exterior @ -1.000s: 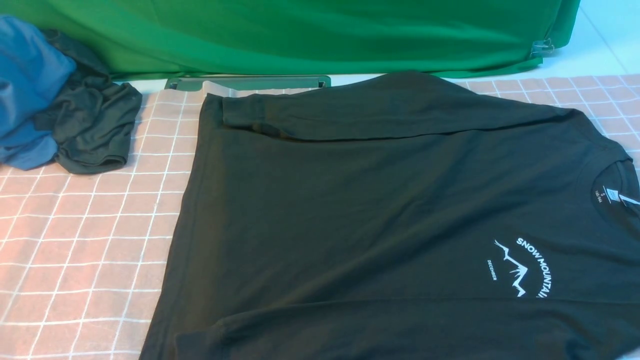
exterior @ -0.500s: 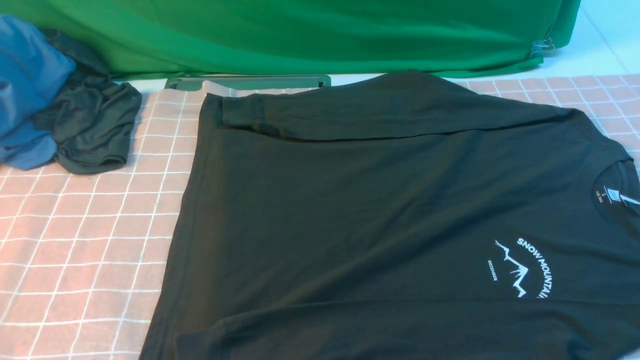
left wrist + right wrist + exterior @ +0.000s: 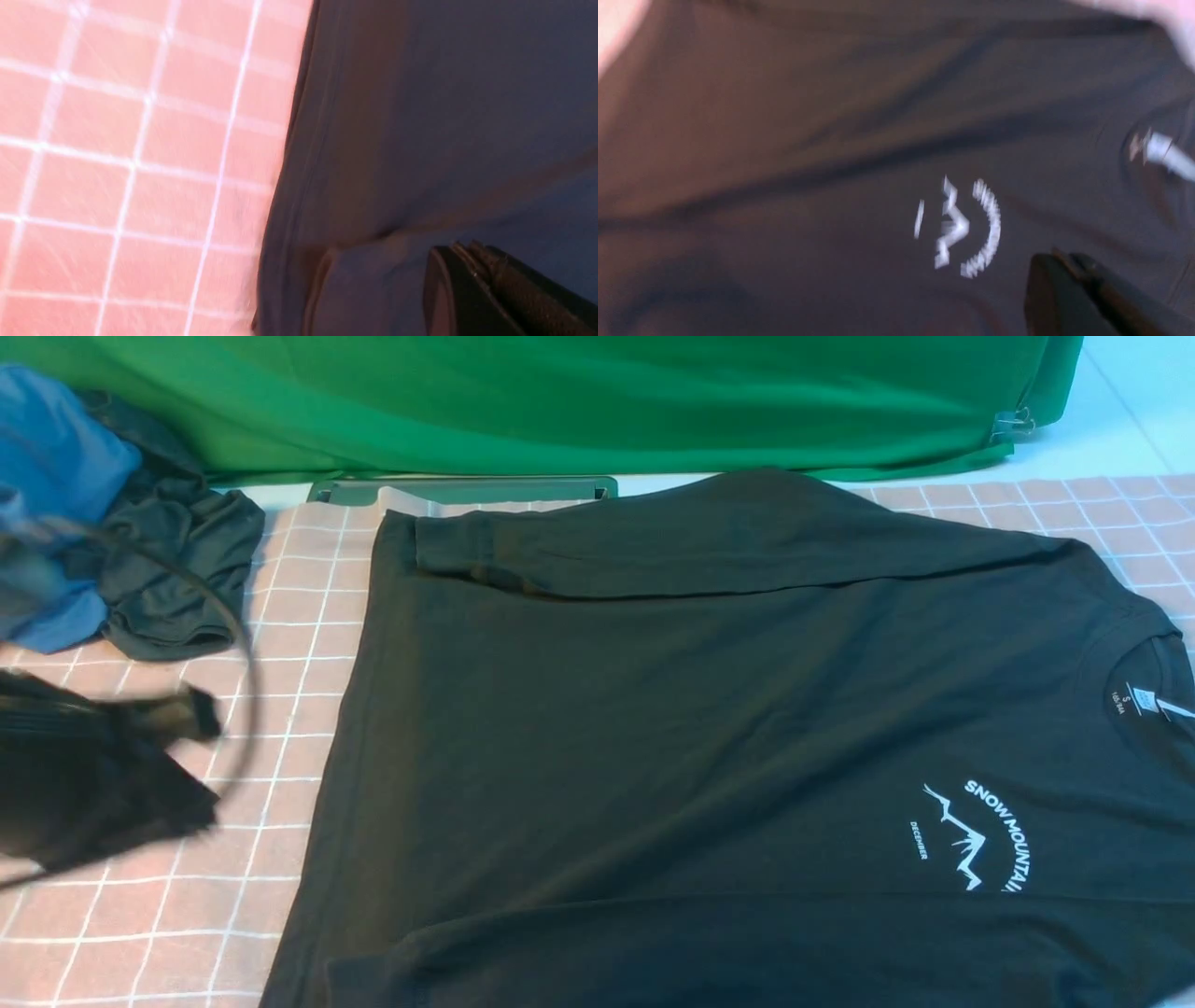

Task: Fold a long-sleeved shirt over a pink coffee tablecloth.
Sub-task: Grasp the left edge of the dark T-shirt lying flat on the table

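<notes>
Lying flat on the cloth (image 3: 159,859), collar toward the robot's right, the shirt (image 3: 709,728) has its far sleeve (image 3: 653,555) and near sleeve (image 3: 747,947) laid across the body, seemingly prepared for a crosswise fold. Over the hem (image 3: 285,196) the left claw (image 3: 460,261) is clenched on nothing; the right claw (image 3: 1057,268), equally clenched and empty, hangs above the print (image 3: 966,228). Both likely must spread before pinching fabric

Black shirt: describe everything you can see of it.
The long-sleeved shirt is black, cotton-looking, lying flat, front up, on the pink checked tablecloth, collar toward the robot's right, hem left. Both sleeves are folded across the body. White SNOW MOUNTAIN print, white neck label. Nothing visibly grips it.
</notes>
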